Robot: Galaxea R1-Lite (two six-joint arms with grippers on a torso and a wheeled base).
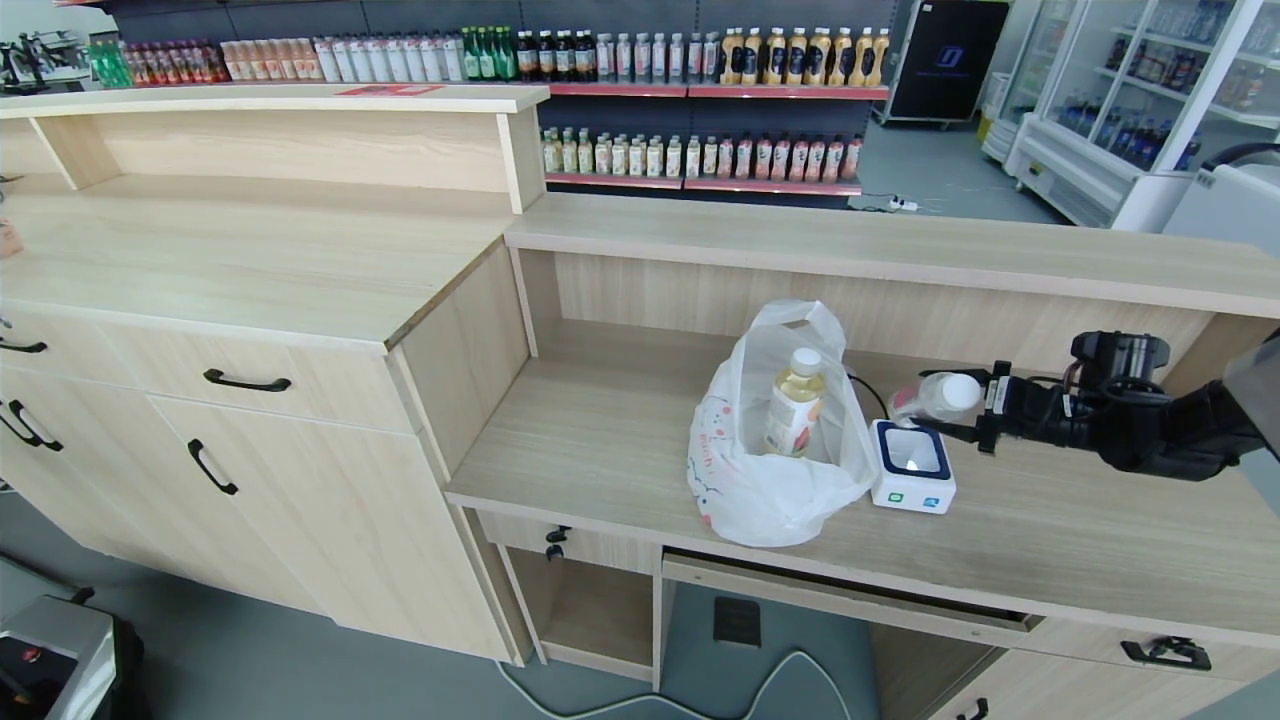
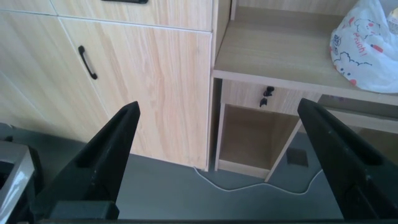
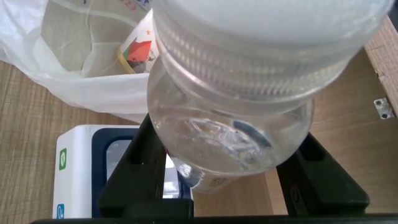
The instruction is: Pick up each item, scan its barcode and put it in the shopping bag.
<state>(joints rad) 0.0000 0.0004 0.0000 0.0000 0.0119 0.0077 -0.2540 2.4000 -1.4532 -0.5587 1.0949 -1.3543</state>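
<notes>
The right claw [image 1: 950, 410] grips a clear bottle [image 1: 930, 398] with a white cap. It holds the bottle on its side just above the far edge of the scanner [image 1: 912, 465]. In the right wrist view the cap and shoulder of the bottle [image 3: 236, 124] are close up, and its lower part is hidden between the dark fingers [image 3: 134, 174]. Its label is too distorted to read and no barcode can be made out. The bottle also hides part of the scanner [image 3: 81, 168] below it.

The white bag [image 1: 760, 490] stands open on the bench [image 1: 600, 440], touching the scanner's left side. A juice bottle [image 1: 795, 400] stands upright inside, its base hidden by the crumpled plastic. A dark cable runs behind the bag, and I cannot tell where it ends.

The left claw [image 2: 217, 124] hangs with its jaws wide apart, holding nothing. It is high, before the cabinet doors and over the grey floor. The bag [image 2: 367, 50] is cut off at the frame's corner.
</notes>
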